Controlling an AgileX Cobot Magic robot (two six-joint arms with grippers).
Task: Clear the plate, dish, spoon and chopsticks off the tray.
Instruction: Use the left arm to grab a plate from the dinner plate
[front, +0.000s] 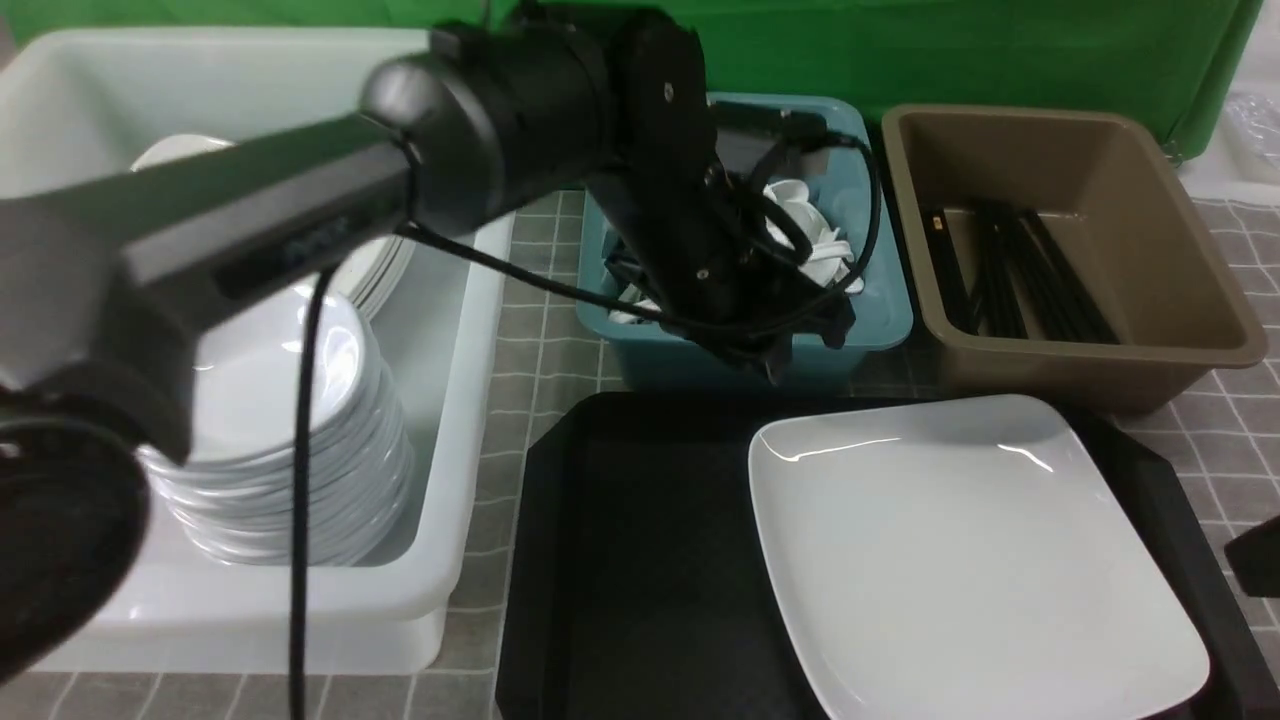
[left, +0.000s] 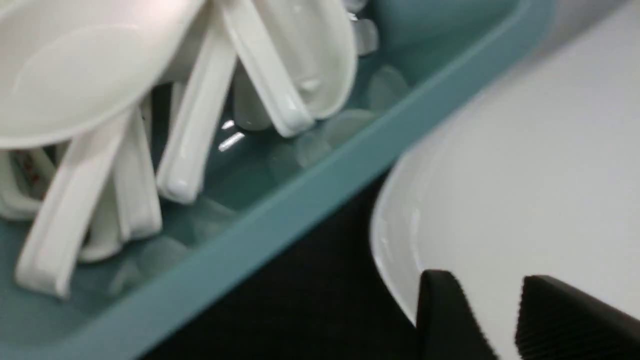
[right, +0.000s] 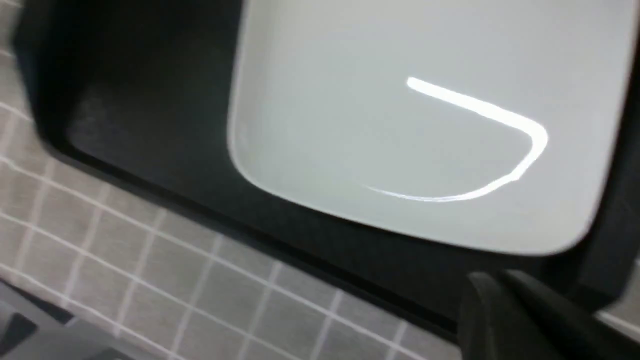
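Observation:
The white square plate (front: 960, 550) lies on the right part of the black tray (front: 640, 560), and nothing else shows on the tray. My left gripper (left: 487, 282) is open and empty. It hangs over the front rim of the teal tub (front: 895, 310), at the plate's far corner (left: 525, 150). Several white spoons (left: 195, 125) lie in that tub. Black chopsticks (front: 1030, 270) lie in the brown tub (front: 1080, 360). My right gripper (right: 500, 285) is shut on nothing, raised beside the tray's right edge (right: 140, 100).
A big white tub (front: 470, 350) on the left holds stacks of white dishes (front: 300, 450). The left arm (front: 300, 220) reaches across it toward the teal tub. A grey checked cloth (front: 540, 340) covers the table, and a green backdrop stands behind.

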